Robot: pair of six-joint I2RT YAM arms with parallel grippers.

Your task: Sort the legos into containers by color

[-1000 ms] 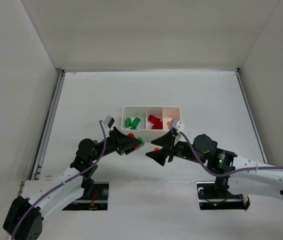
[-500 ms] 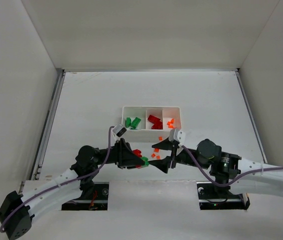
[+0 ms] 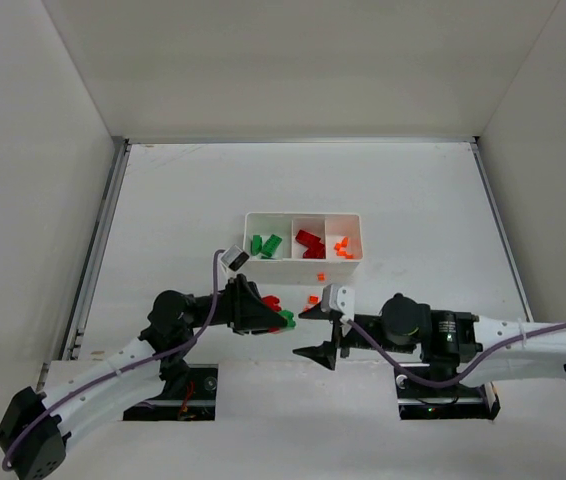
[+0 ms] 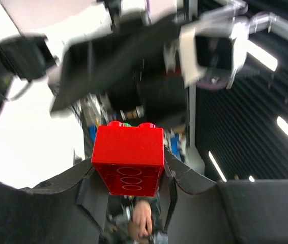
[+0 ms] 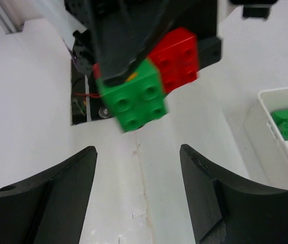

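My left gripper (image 3: 279, 314) is shut on a red brick (image 4: 128, 157) that is joined to a green brick (image 3: 288, 320); it holds them well above the table, in front of the tray. In the right wrist view the green brick (image 5: 134, 99) and the red brick (image 5: 177, 56) hang from the left fingers, just beyond my open, empty right gripper (image 5: 136, 152). The right gripper (image 3: 299, 334) faces the bricks from the right. The white tray (image 3: 303, 214) holds green bricks (image 3: 265, 244) on the left, red bricks (image 3: 310, 243) in the middle and orange pieces (image 3: 341, 245) on the right.
Loose orange pieces (image 3: 313, 299) lie on the table between the tray and the grippers, one (image 3: 321, 276) close to the tray's front wall. White walls enclose the table on three sides. A corner of the tray (image 5: 281, 127) with a green brick shows at the right of the right wrist view.
My right gripper has drawn back from the tray's right compartment toward the near edge, now facing the left gripper. The left gripper has moved nearer and slightly right with its bricks.
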